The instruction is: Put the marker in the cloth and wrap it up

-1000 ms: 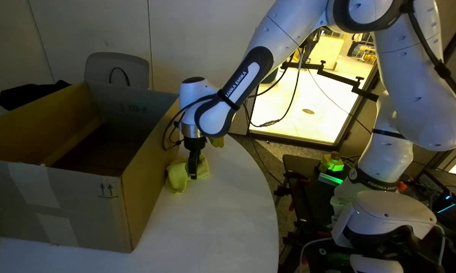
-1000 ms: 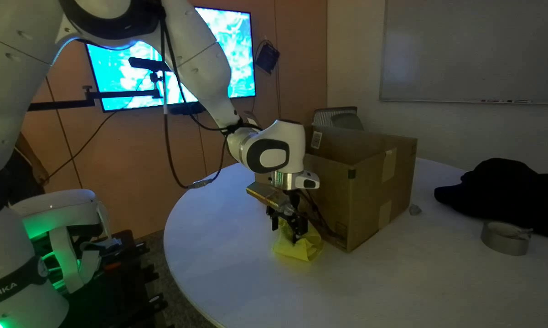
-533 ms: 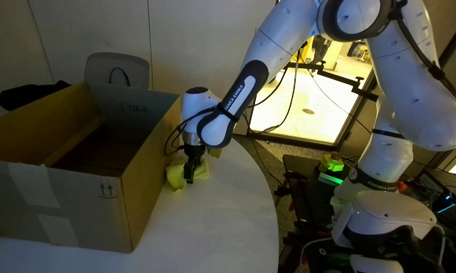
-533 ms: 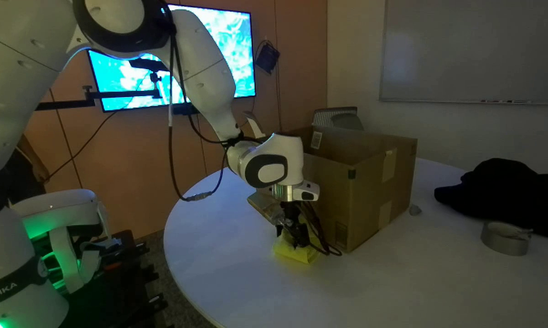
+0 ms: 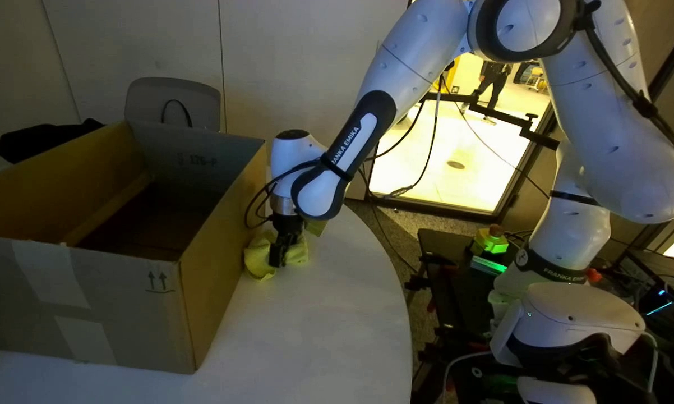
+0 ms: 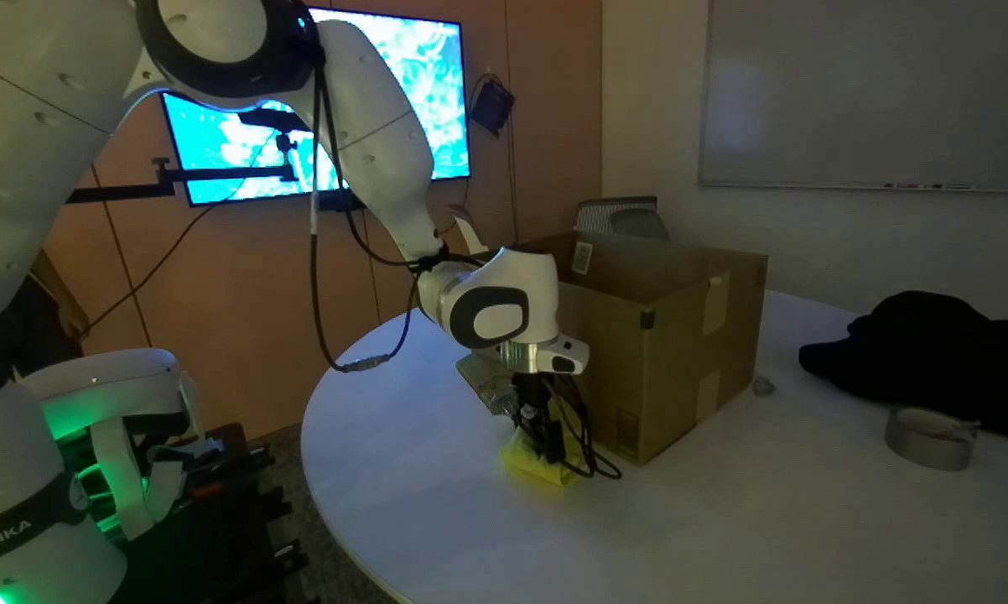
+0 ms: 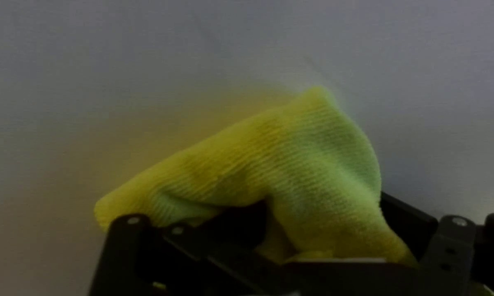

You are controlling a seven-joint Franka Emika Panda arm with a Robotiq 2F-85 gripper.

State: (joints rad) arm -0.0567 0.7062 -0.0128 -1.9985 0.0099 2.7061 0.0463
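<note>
Gripper [image 7: 321, 213] is low at the yellow cloth [image 7: 325, 176], aimed down at the table [image 5: 326, 331] in both exterior views. Jaws: fingers [image 7: 411, 224] stand apart, one each side of the bunch, cloth filling the gap as seen in the wrist view. Squeezing it or just straddling it, can't tell.

Cloth lies on the table just beside the cardboard box [image 5: 129, 314], along its side wall; contact with the box can't be told. It's crumpled, so long axis is only rough. In the wrist view the longest edge runs on a slant, from a blunt end at lower left up to a rounded peak right of center. Peak points to the top of that view; from there the flank drops steeply toward lower right.

In an exterior view the bundle reads roughly left to right, a rounded lobe [image 5: 258, 261] toward the box. In an exterior view a low fold [image 6: 525, 461] shows below the gripper.

Marker can't be made out; its direction can't be told.
</note>
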